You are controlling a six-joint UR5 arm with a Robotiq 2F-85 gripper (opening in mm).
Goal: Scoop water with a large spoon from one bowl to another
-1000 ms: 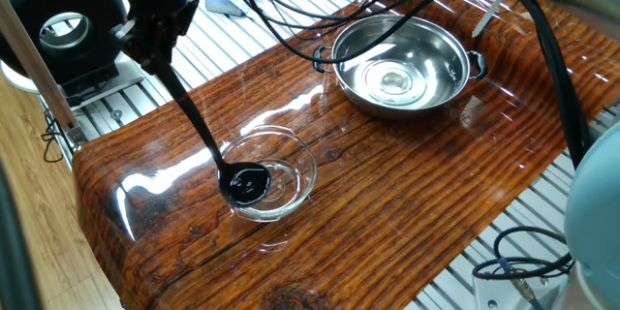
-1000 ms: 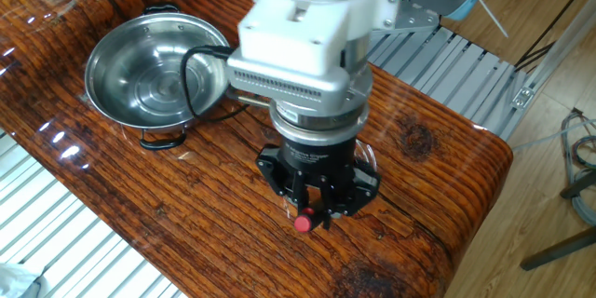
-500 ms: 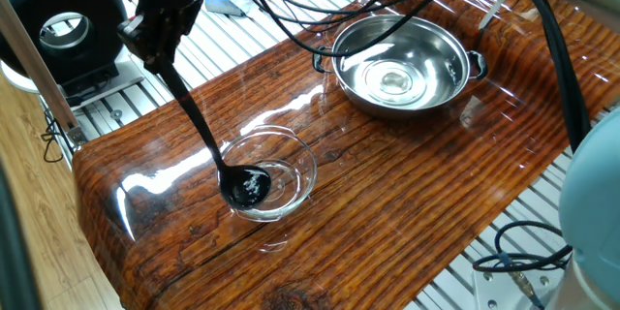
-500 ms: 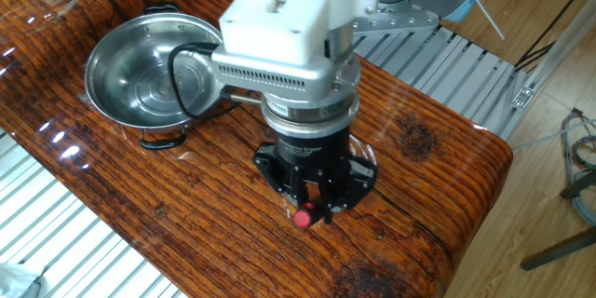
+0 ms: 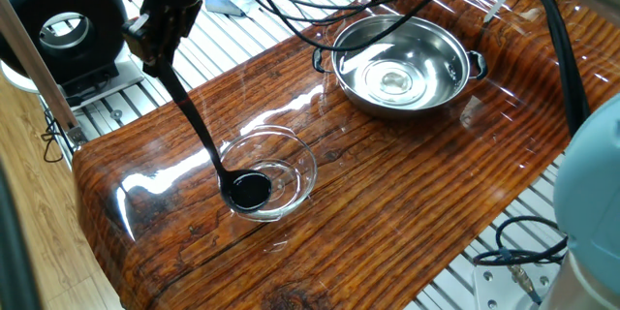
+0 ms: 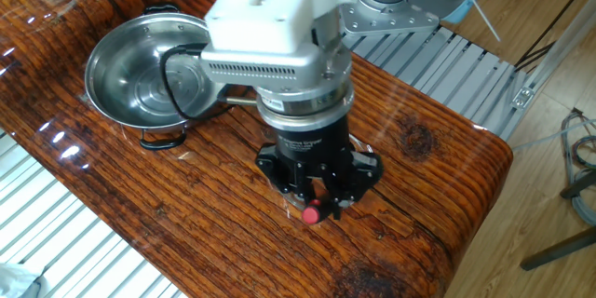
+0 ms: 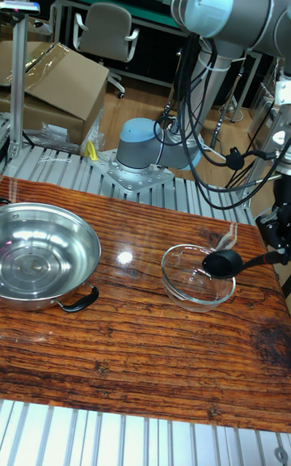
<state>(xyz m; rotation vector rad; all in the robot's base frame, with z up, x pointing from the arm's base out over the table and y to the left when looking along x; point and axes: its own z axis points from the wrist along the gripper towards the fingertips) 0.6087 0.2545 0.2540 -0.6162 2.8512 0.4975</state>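
On the glossy, strongly grained wooden table (image 5: 407,203), no brand, label or writing can be read on the bowls or the ladle. At about seven o'clock in one fixed view sits the small clear glass bowl (image 5: 291,160), thick-rimmed and round. The all-black plastic ladle (image 5: 199,131) slants down over it, its deep round cup above the bowl's rim; the long slim handle ends in a red mark, seen in the other fixed view. The black gripper (image 6: 317,207) is clamped on that handle end. Toward one o'clock, well apart, stands the wide shiny steel bowl (image 5: 360,85) with small black side handles; glints mark water (image 5: 395,79) at its bottom.
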